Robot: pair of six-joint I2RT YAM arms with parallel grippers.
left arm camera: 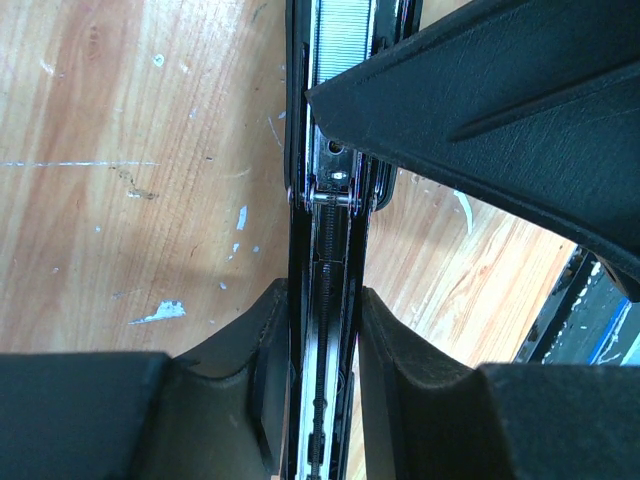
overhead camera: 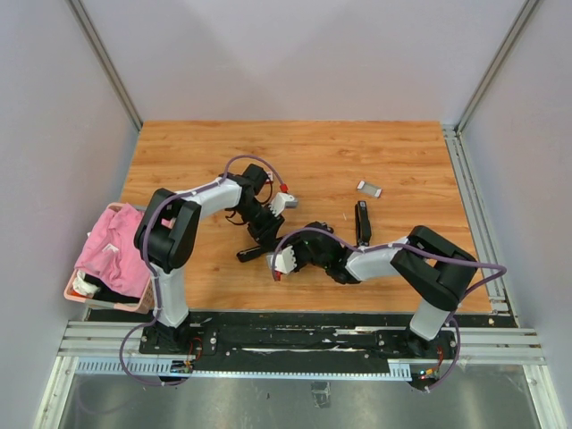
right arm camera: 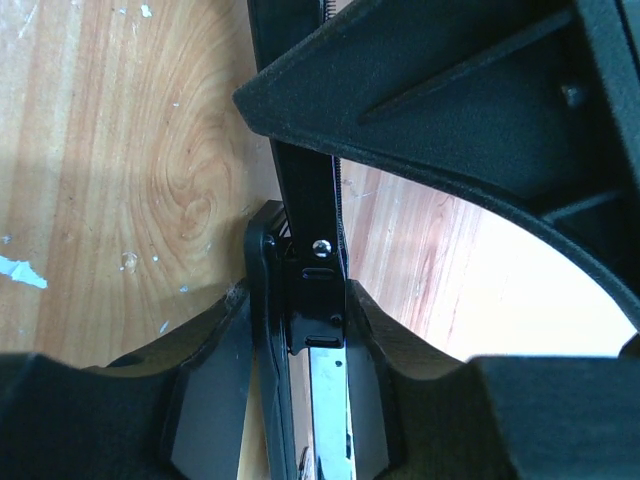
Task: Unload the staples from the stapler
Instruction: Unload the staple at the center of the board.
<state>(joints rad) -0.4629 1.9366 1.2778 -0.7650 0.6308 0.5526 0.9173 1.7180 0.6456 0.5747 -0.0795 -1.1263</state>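
One small box [overhead camera: 369, 188] beyond clamped stapler [left arm camera: 328, 260]

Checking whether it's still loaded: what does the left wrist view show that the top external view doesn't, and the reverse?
Only left wrist: a silvery row of staples in the channel of the opened stapler, a spring below it. Only top external: a black oblong object, a small box, a pink cloth in a basket. Both: the left gripper shut on the stapler, over the wooden table.
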